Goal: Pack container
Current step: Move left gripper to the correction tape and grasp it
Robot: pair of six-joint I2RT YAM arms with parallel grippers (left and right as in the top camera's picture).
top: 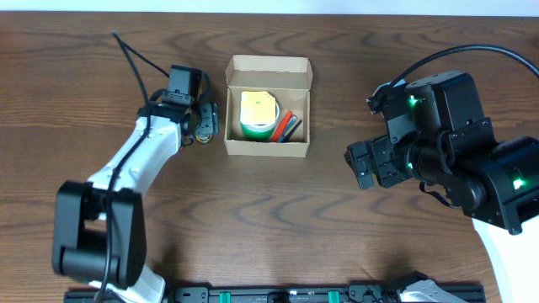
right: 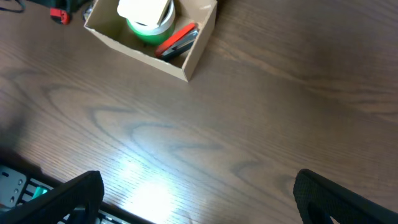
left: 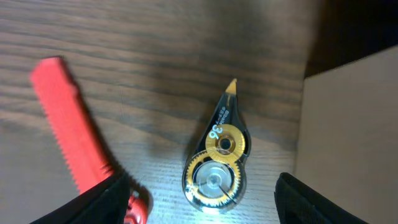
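The tan cardboard container [top: 268, 145] sits open at the table's centre, flap lid up at the far side. It holds a green tape roll [top: 255, 129] with a yellow pad on top, plus red and black pens [top: 288, 126]. My left gripper [top: 205, 124] is open just left of the container. In the left wrist view its fingers [left: 202, 205] straddle a clear correction-tape dispenser [left: 217, 163] lying on the table, without closing on it. The container's wall [left: 348, 124] is at the right. My right gripper [top: 360, 164] is open and empty, right of the container. The right wrist view [right: 199, 186] shows bare table under it.
A red serrated plastic piece [left: 68, 124] lies on the table left of the dispenser, close to my left finger. The right wrist view shows the container [right: 186, 59] far ahead at upper left. A black rail [top: 269, 295] runs along the table's front edge.
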